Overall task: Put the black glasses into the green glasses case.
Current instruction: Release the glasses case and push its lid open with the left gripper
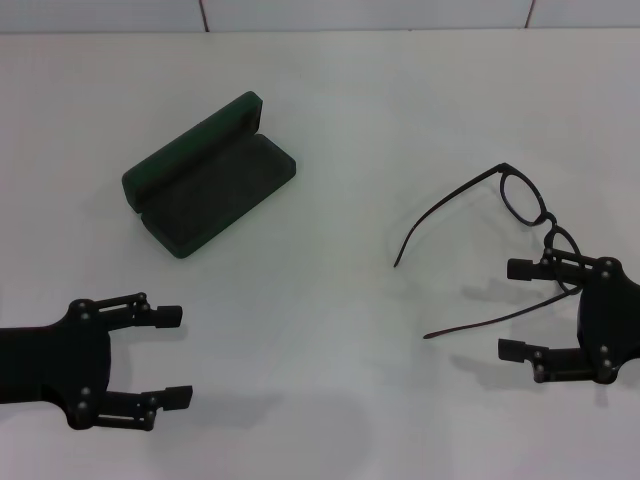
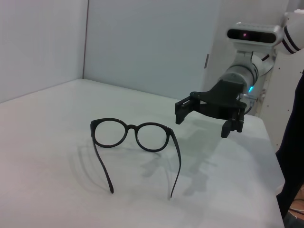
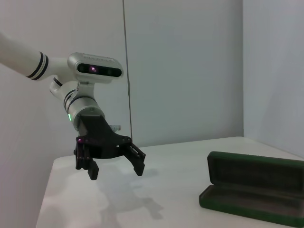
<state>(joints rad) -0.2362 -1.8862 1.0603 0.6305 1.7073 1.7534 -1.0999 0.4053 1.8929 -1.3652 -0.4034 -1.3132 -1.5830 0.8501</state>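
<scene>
The right gripper [image 1: 512, 310] has its jaws spread wide and empty, hovering just beside the black glasses [image 1: 520, 200], over the lens nearest it and the nearer temple arm. The glasses stand unfolded on the white desk [image 1: 330, 300], well apart from the green glasses case [image 1: 205, 190], which lies open (lining up). They look light, thin and easily bent; the bridge or front frame seems the safest hold. The left gripper [image 1: 172, 357], jaws also open, idles near the case.
</scene>
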